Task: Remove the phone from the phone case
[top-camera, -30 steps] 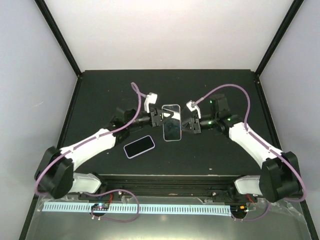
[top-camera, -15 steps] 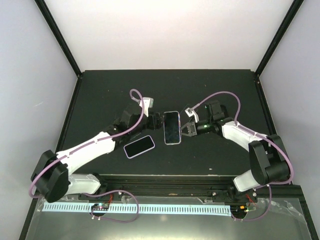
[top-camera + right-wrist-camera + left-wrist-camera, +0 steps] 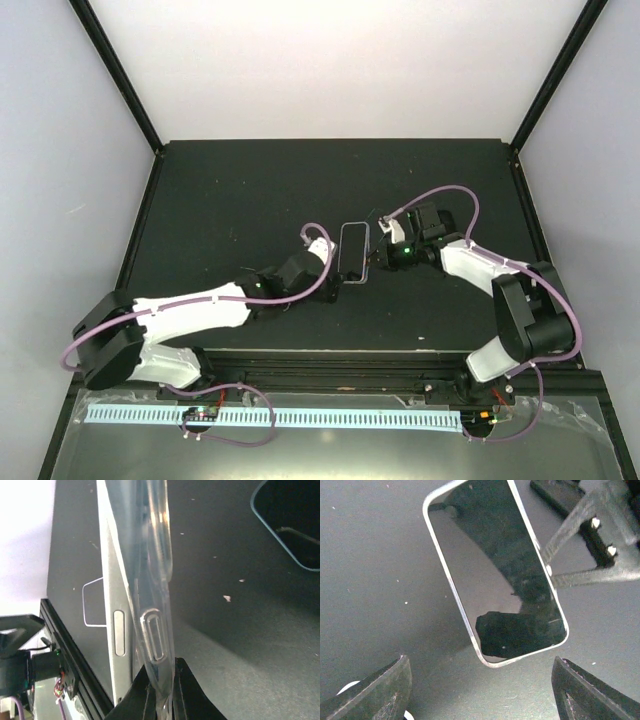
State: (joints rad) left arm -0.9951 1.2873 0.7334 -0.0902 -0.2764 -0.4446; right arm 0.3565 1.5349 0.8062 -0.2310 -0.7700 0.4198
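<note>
The phone [image 3: 353,251] in its clear case is held in the air above mid-table, its right side higher. In the left wrist view the phone [image 3: 495,575] shows a dark screen and a silver rim. My right gripper [image 3: 375,257] is shut on the right wall of the clear case [image 3: 152,580]. Its fingertips [image 3: 142,692] pinch the wall, which is pulled away from the phone's silver side [image 3: 112,605]. My left gripper [image 3: 337,278] is open at the phone's near end, and in its wrist view the gripper [image 3: 480,680] has one finger [image 3: 375,695] at each side, touching nothing.
A second phone with a bluish rim [image 3: 290,520] lies on the black table [image 3: 220,190] left of the first. In the top view my left arm [image 3: 200,305] covers it. The table's black front rail [image 3: 330,365] runs along the near edge.
My left arm has swung nearer, covering the second phone; its gripper went from the phone's left side to its near end. The right gripper has tilted the phone's right side up.
</note>
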